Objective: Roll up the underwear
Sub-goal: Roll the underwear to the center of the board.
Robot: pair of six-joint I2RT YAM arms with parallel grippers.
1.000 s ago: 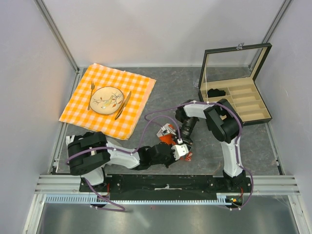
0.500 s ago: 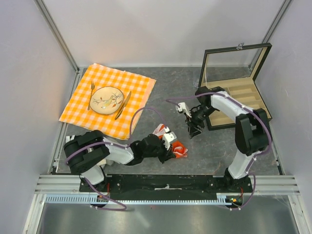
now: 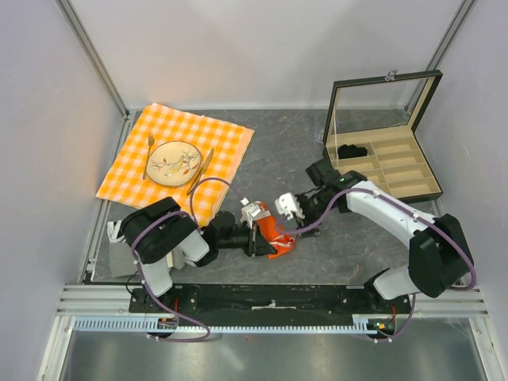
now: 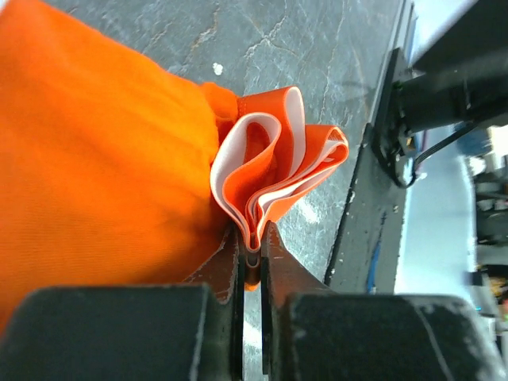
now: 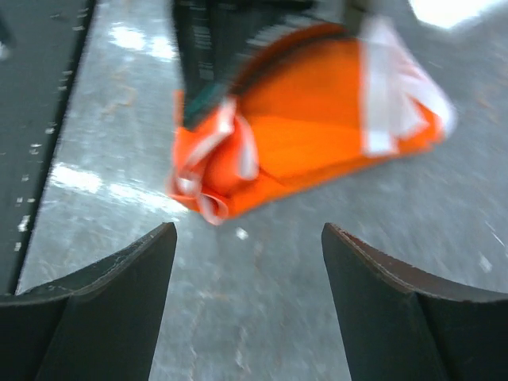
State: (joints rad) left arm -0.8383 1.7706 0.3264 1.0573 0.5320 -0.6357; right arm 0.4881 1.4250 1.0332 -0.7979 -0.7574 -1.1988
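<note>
Underwear (image 3: 275,236) sits bunched by the table's (image 3: 302,143) near edge, its band (image 4: 270,163) clamped in the left gripper (image 4: 250,255) — likely anchoring the roll — with the right gripper (image 5: 248,232) beside it, jaws apart.

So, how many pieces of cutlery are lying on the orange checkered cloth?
2. A fork lies just left of the plate, and a knife lies against the plate's right edge, both on the checkered cloth. No other piece shows, though the plate could hide something.
</note>
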